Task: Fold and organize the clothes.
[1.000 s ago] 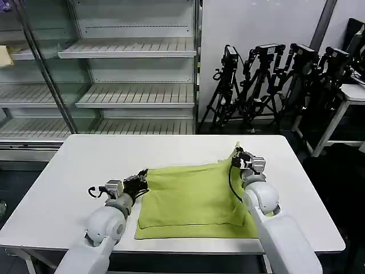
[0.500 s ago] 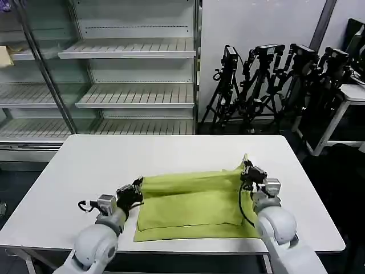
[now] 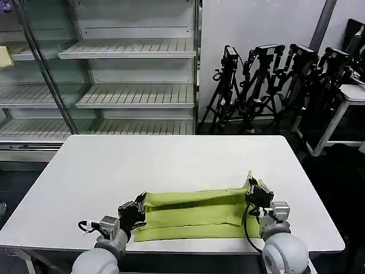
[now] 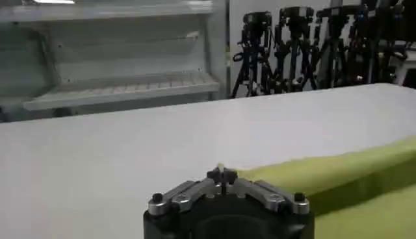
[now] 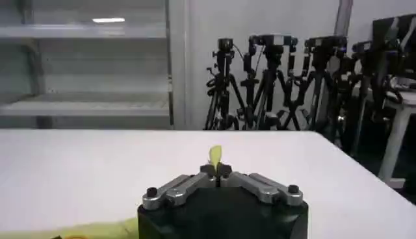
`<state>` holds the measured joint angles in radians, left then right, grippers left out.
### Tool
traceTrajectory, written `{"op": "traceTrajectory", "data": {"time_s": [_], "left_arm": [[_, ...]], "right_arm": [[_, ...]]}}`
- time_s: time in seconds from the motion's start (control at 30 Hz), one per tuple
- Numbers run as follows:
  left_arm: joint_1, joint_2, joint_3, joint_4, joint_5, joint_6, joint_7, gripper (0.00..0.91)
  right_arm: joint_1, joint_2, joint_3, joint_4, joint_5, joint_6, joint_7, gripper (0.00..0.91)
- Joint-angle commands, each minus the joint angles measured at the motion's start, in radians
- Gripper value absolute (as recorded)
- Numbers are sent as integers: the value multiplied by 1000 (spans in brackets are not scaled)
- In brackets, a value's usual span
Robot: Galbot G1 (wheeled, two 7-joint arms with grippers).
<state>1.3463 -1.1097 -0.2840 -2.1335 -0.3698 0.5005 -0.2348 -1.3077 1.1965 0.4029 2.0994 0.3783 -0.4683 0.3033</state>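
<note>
now the lime t-shirt (image 3: 194, 214) lies folded along the near edge of the white table (image 3: 171, 160); the left gripper (image 3: 137, 208) pinches its left corner, the right gripper (image 3: 254, 191) its right corner, fingers clamped on cloth.

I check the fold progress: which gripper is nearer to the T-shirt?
Neither: both hold it. The left gripper pinches the T-shirt at its left end; the right gripper pinches its right end, folding toward the table's near edge.
</note>
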Motion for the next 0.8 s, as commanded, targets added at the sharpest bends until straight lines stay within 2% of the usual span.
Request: {"op": "traceTrajectory", "data": {"time_s": [0.03,0.17,0.2,0.23,0.27,0.47,0.8], "left_arm": [[54,4,0,-25,87,-4,6,40],[60,0,7,-35,86,8,21,40],[62,-1,9,-39,86,17,25,40],[62,-2,11,-42,86,21,31,282],[63,-4,12,-43,86,23,35,907],[59,-15,-3,-43,84,17,34,907],[88,-49,-64,-108,37,-7,-11,907]], "right_arm": [[-82,6,19,31,-35,-27,9,0],[-65,8,24,22,-31,-61,22,0],[-61,9,25,21,-29,-71,26,30],[-57,10,25,19,-29,-80,27,544],[-55,12,26,18,-30,-80,26,907],[-62,20,33,28,-31,-84,29,907],[-150,7,102,144,-33,-49,34,907]]}}
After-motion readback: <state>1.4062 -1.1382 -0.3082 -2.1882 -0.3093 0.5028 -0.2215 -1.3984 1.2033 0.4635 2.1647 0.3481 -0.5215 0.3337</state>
